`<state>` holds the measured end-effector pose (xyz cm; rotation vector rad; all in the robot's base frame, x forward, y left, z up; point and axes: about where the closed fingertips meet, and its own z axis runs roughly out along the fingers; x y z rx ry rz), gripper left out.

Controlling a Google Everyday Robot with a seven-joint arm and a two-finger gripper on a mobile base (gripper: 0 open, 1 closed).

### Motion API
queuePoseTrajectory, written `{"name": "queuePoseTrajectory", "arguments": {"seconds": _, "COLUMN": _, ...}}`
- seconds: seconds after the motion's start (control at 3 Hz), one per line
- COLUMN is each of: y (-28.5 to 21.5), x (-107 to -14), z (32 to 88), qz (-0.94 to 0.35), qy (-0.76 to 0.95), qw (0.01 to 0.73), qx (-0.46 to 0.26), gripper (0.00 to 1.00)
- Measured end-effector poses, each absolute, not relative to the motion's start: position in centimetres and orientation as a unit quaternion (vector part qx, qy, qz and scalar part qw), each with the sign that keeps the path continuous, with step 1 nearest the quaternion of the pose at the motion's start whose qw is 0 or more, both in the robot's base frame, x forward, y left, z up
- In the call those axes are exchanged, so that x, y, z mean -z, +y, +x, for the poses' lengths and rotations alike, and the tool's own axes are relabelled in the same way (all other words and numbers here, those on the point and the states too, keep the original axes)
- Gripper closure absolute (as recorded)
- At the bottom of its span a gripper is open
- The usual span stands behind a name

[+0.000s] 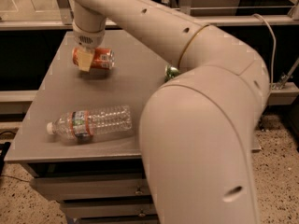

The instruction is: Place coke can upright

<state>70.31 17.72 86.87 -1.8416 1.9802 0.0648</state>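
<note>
The coke can (99, 58) is red-orange and lies on its side, silver top to the right, at the far left of the grey table (135, 85). My gripper (86, 59) comes down from above and is shut on the can's left half. One pale fingertip (85, 59) shows in front of the can. The can hangs a little above the table, with its shadow below it.
A clear plastic bottle (91, 123) lies on its side near the table's front left edge. A green can (171, 72) peeks out beside my arm (201, 125), which covers the right of the table. Drawers sit under the tabletop.
</note>
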Motion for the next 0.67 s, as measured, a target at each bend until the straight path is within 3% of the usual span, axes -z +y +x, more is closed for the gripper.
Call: {"name": "queuePoseTrajectory", "arguments": {"seconds": 0.67, "y": 15.9, "x": -92.4, "z": 69.9, "qz": -0.632, "qy": 0.679, "qw": 0.349, "qx": -0.135, "gripper": 1.0}}
